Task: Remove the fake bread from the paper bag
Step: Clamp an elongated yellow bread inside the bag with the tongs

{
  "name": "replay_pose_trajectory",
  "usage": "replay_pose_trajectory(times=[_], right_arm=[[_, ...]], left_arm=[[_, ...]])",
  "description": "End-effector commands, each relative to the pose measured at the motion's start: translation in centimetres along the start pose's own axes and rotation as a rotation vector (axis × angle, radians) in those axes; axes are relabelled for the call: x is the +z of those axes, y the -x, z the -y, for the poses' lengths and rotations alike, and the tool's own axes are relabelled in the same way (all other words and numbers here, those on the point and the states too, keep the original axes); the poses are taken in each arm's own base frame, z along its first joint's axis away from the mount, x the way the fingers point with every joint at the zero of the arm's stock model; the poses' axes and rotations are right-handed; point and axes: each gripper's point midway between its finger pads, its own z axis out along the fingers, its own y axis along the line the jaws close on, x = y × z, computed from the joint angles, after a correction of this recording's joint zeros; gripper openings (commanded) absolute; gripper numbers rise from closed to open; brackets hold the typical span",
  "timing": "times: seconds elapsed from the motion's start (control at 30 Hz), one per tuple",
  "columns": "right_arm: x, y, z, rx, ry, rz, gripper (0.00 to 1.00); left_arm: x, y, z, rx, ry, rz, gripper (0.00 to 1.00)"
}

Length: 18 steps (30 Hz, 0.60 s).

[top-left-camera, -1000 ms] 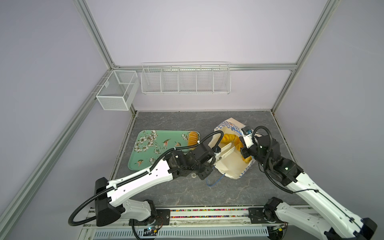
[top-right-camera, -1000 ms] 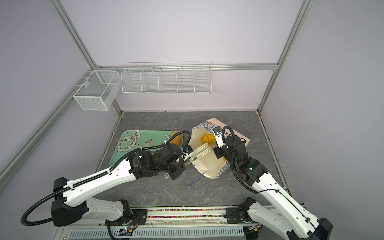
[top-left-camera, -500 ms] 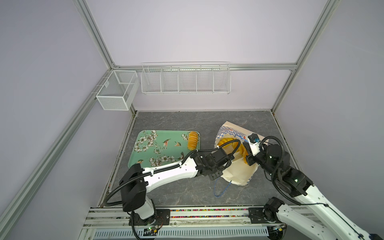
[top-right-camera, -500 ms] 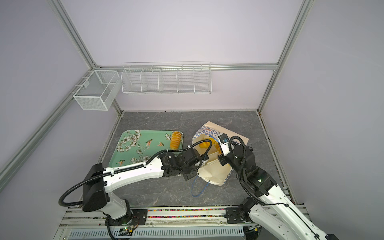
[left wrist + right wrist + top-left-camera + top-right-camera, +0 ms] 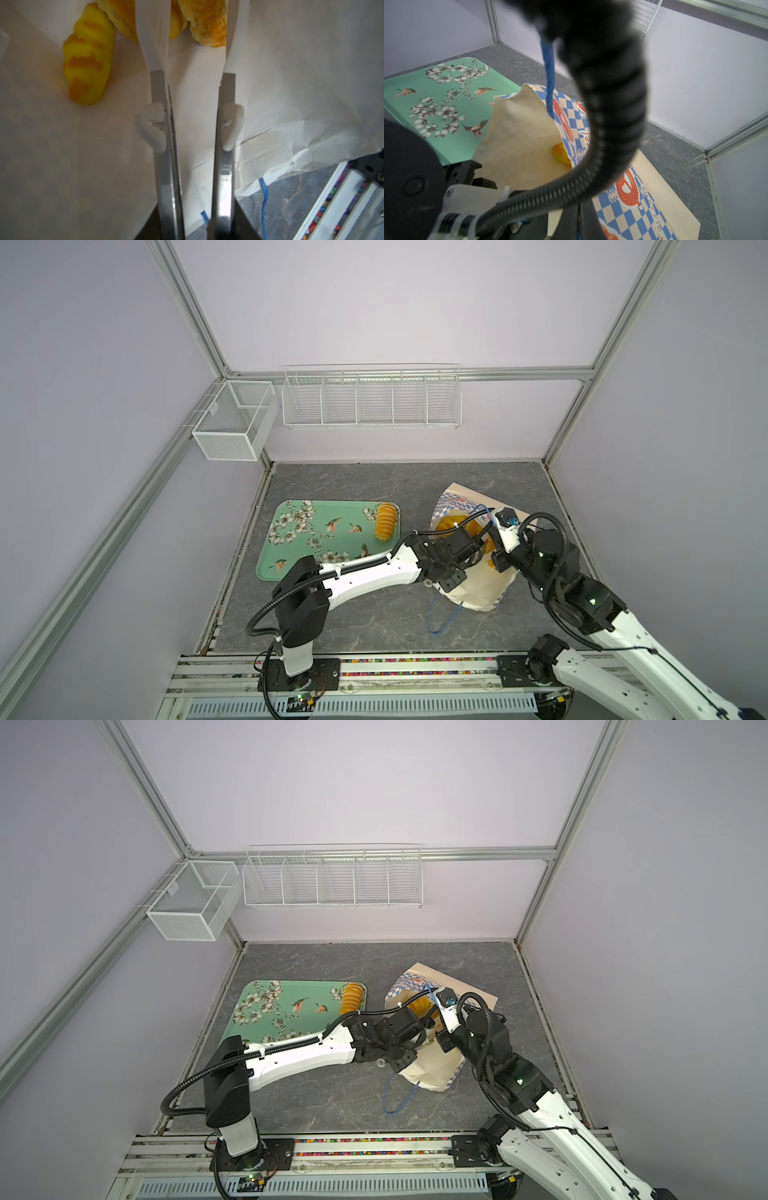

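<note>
Several pieces of the fake bread (image 5: 87,66) are seen inside the paper bag (image 5: 291,83), resting on its cream inner wall: a yellow striped piece lies apart, and browner pieces are bunched deeper in. The left gripper (image 5: 196,25) is reached into the bag's mouth. Its long metal fingers (image 5: 164,145) are parted, with a clear gap between them, and nothing is clamped along their visible length. The browner pieces are seen between the white tips (which run out of the picture), so whether the tips touch bread cannot be told.

In both top views the bag (image 5: 478,593) is slumped on the grey table (image 5: 374,614), just right of the green flowered tray (image 5: 291,556). The right gripper (image 5: 501,522) is clenched at the bag's upper rim. One blue cord handle (image 5: 549,83) is drawn taut up from the checkered band, and it is probably this that is pinched, though a blurred black cable hides the spot. The second cord handle (image 5: 440,618) is left loose on the table. One ribbed loaf (image 5: 385,520) is laid on the tray's right end.
</note>
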Motion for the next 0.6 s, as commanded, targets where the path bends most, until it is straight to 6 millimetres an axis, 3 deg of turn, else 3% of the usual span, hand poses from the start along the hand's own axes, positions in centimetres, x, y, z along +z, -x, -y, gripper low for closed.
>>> replay_pose_trajectory(times=[0.0,0.37,0.57], right_arm=[[0.5,-0.3,-0.2,0.002,0.004,-0.010,0.07],[1.1,-0.3,-0.5,0.005,0.014,-0.013,0.07],[1.2,-0.2,-0.5,0.010,0.014,-0.007,0.07]], left_arm=[[-0.4,3.0,1.8,-0.128,-0.097,0.094,0.36],[0.3,4.2,3.4,-0.204,-0.170,0.114,0.36],[1.4,5.0,3.2,-0.264,-0.150,0.131,0.36]])
